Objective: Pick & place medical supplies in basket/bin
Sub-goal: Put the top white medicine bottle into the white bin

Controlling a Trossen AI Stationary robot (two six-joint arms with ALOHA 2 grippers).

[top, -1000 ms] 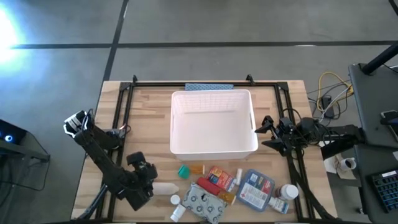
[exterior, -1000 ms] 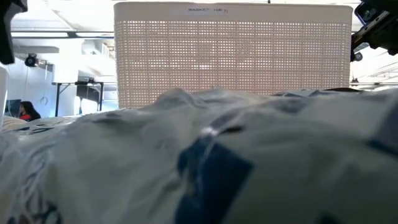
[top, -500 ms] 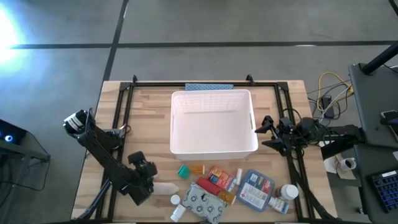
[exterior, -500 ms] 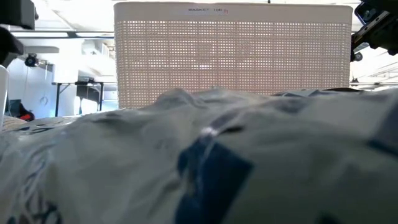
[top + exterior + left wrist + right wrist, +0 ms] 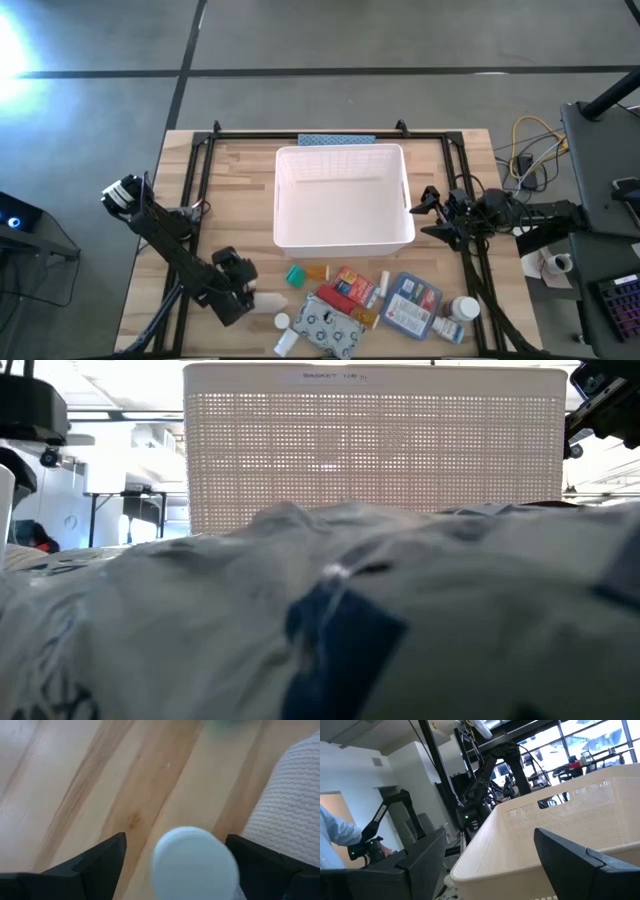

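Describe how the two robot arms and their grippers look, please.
Both arms are dark, nearly black, built of jointed segments. The left arm has a white-and-black part near its base, and the left gripper has two flat, wedge-shaped black fingers. The right gripper looks the same; thin cables run behind its arm.

One white bin; four white pill bottles; two vials

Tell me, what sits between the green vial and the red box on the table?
In the high view, a small orange vial lies on the wood between the green vial and the red box, just in front of the white bin.
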